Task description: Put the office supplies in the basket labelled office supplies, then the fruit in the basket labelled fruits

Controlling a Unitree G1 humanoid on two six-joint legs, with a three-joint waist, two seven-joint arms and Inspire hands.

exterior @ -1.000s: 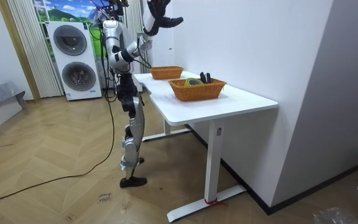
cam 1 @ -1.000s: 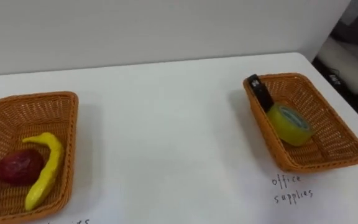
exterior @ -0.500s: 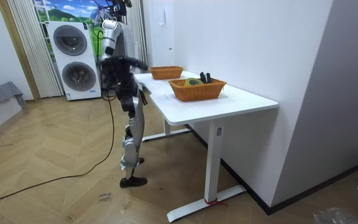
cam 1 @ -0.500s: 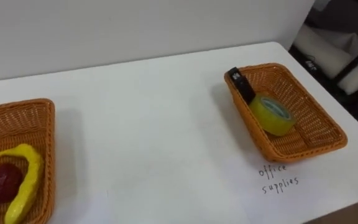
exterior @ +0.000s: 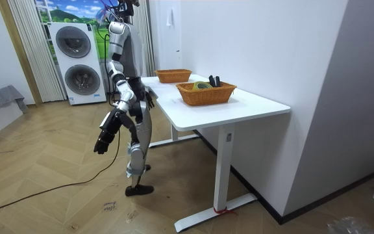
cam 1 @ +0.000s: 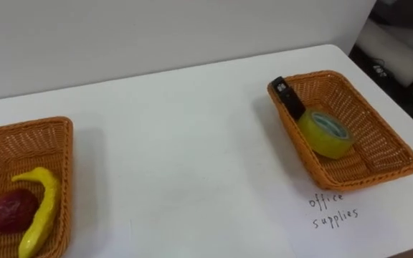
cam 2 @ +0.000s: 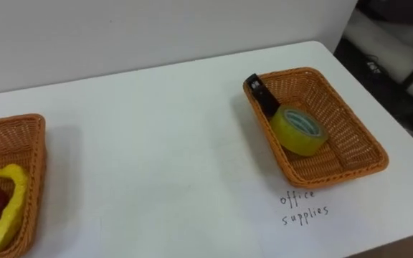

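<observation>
Sorting looked done: banana and red fruit lay in left basket, tape and black item in right basket, right hand hung low (fingers unreadable), so next probably just a check.

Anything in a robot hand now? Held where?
Nothing seen held: the right robot hand hangs low beside the table, no object in it.
</observation>
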